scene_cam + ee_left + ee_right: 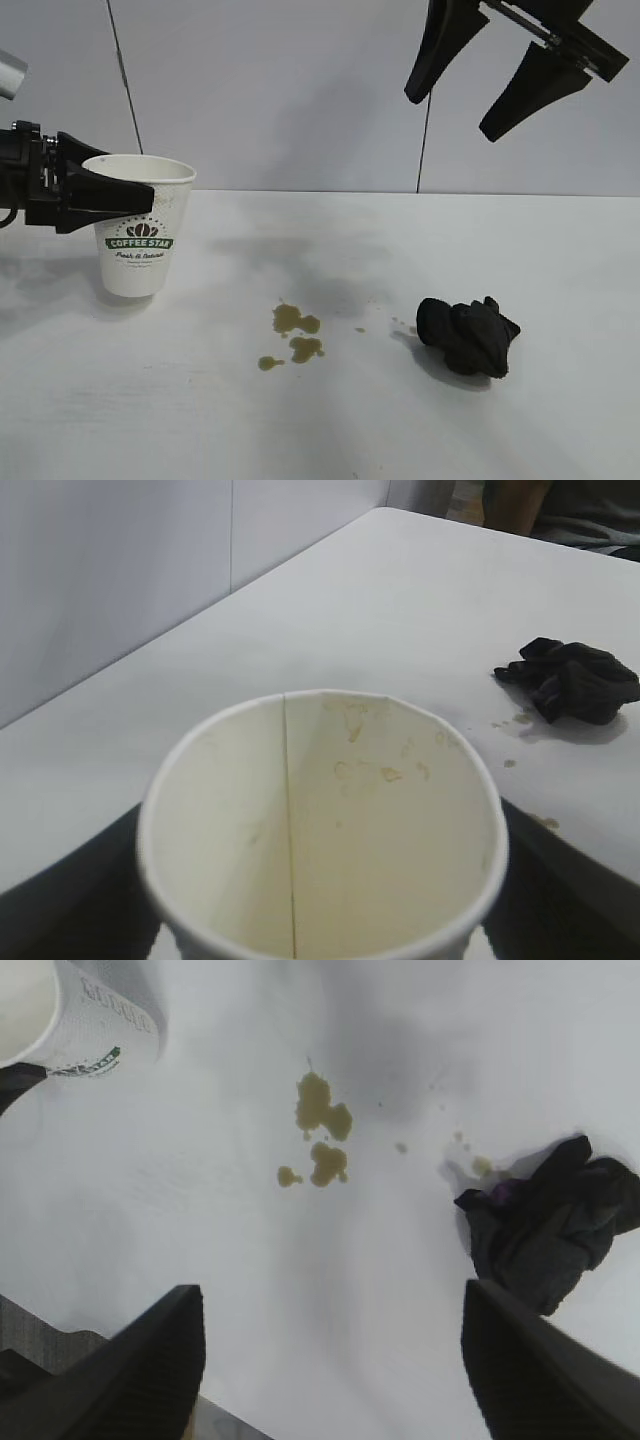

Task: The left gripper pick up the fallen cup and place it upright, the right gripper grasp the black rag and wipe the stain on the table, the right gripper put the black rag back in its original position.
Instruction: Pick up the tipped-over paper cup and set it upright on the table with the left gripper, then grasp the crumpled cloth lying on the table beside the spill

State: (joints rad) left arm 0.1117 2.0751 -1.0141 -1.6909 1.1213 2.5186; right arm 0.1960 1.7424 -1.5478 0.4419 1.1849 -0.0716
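Observation:
The white Coffee Star cup [140, 250] stands upright at the left of the table [560, 250], its base at or just above the surface. My left gripper [140, 197] is shut on the cup near its rim; in the left wrist view its gripper [320, 900] straddles the cup's open mouth [320, 830]. The olive-brown stain [297, 333] lies at mid-table. The black rag [468, 335] lies bunched to its right. My right gripper [450, 116] is open and empty, high above the rag. The right wrist view shows that gripper [332, 1295], the stain [322, 1120], the rag [550, 1215] and the cup [70, 1020].
A few small droplets [400, 322] lie between the stain and the rag. A grey wall stands behind the table's far edge. The rag also shows in the left wrist view [575, 680].

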